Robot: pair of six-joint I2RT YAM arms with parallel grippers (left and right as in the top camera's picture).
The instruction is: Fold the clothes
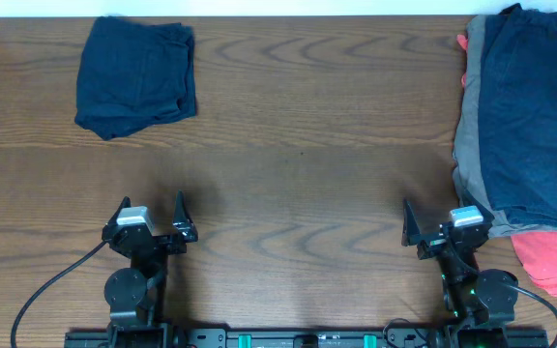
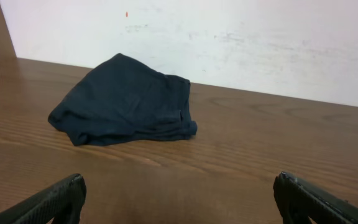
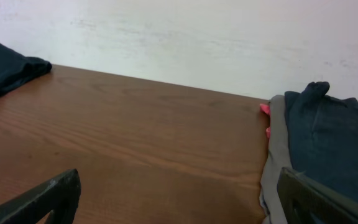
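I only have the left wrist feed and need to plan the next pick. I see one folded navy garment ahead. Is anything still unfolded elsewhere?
Observer: Yes. Unfolded navy shorts top a pile at the right edge of the table.
Operator: What's under them?
Observer: A grey piece, with a coral-pink one sticking out at the near end.
Operator: Is the other arm holding anything?
Observer: No. The right gripper is open with nothing between its fingers, at the pile's near left corner.
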